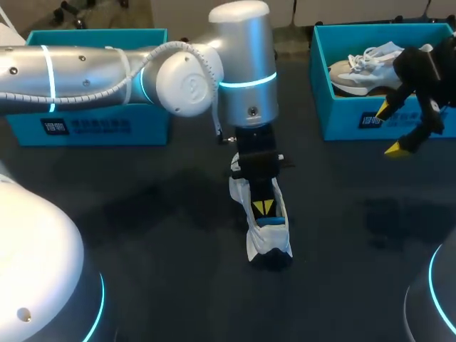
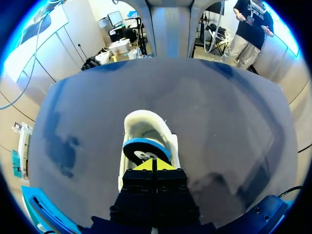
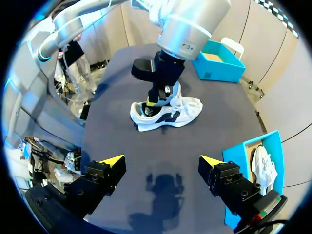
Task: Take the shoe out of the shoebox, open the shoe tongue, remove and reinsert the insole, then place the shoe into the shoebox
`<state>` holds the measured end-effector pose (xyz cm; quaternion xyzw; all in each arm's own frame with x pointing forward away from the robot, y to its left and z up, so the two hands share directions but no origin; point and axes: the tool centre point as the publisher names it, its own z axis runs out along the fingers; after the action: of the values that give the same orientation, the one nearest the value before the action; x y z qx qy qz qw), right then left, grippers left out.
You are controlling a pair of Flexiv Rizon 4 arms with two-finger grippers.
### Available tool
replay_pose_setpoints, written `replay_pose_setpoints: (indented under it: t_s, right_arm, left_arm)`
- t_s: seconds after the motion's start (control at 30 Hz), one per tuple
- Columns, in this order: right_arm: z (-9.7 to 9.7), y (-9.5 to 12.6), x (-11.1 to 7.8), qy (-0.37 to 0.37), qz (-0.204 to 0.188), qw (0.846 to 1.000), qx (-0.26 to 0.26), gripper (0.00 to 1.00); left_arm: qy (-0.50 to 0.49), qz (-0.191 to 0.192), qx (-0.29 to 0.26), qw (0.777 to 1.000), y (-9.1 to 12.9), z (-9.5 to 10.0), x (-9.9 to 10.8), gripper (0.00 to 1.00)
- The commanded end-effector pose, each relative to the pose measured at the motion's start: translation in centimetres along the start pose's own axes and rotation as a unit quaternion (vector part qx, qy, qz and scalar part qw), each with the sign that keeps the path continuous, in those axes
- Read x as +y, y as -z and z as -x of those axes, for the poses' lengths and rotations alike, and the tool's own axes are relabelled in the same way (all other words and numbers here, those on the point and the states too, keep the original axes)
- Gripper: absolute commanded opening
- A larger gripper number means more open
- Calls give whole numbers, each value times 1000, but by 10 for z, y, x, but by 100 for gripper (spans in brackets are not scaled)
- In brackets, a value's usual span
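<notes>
- Table [image 1: 142, 214]: a dark top that carries everything. Nothing pins the shoe to it, so a push on the insole may slide or tip the whole shoe.
- Left arm [image 1: 107, 71]: it comes across from the left and stands straight over the shoe. It hides most of the shoe from the head view, so you must judge the push mainly from the left wrist view.
- Left shoebox [image 1: 92, 125]: at the far left, well apart from the shoe. It looks empty and is probably where the shoe belongs.
- Right shoebox [image 1: 342, 117]: at the far right, holding a second pale shoe [image 1: 360, 68]. It is not in your path.
- Shoe [image 1: 265, 239]: white with dark side marks, upright on its sole mid-table, outside both boxes.
- Right gripper [image 3: 162, 161]: fingers spread wide and holding nothing, just in front of the right shoebox and well apart from the shoe. It gives the shoe no steadying.
- Left gripper [image 2: 153, 165]: down in the shoe's opening, its yellow tips pressed together on the near edge of the insole.
- Insole [image 2: 144, 148]: blue, curled upward inside the opening. The pinch is at its very edge, so it may slip free. It may fold and catch on the collar as you push it in.
</notes>
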<state>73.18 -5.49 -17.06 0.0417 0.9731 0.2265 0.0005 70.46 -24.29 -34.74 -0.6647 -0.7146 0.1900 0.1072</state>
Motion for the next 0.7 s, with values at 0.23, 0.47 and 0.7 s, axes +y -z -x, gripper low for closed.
replay_pose_setpoints:
  t_s: [0.23, 0.47, 0.7]
  right_arm:
    - [2, -1, 1, -1, -2, 1000, 2, 100]
    - [2, -1, 1, -1, -2, 1000, 2, 100]
    - [2, -1, 1, -1, -2, 1000, 2, 100]
  left_arm:
    - [11, 11, -4, 1000, -18, 5, 7, 0]
    - [21, 8, -7, 1000, -32, 5, 9, 0]
    - [34, 11, -7, 999, -46, 7, 15, 0]
